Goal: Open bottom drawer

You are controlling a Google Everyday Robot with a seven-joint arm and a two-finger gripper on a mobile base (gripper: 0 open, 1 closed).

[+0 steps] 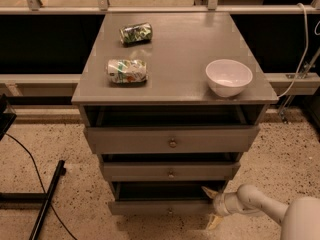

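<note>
Finding: the gripper [212, 207] sits low at the cabinet's right front corner, its arm coming in from the lower right. The jaws are spread, one tip above and one below the right end of the bottom drawer [160, 207]. Whether either tip bears on the panel cannot be told.

The bottom drawer runs leftward from the jaws. Its front stands slightly forward of the carcass, with a dark gap above it, so I judge it partly open. Its small knob [170, 212] lies well to the left of the jaws and is untouched. The side approach suggests the end of the panel is being used as the pulling surface, probably because the knob is too small to pinch reliably.

The middle drawer [170, 171] is directly above the jaws and the top drawer [172, 140] is higher again. Far above on the bench [185, 49] stand a white bowl [229, 77] and two cans [127, 70], none of them in the way of the pull.

Risk: the jaws could slip off the panel edge.
</note>
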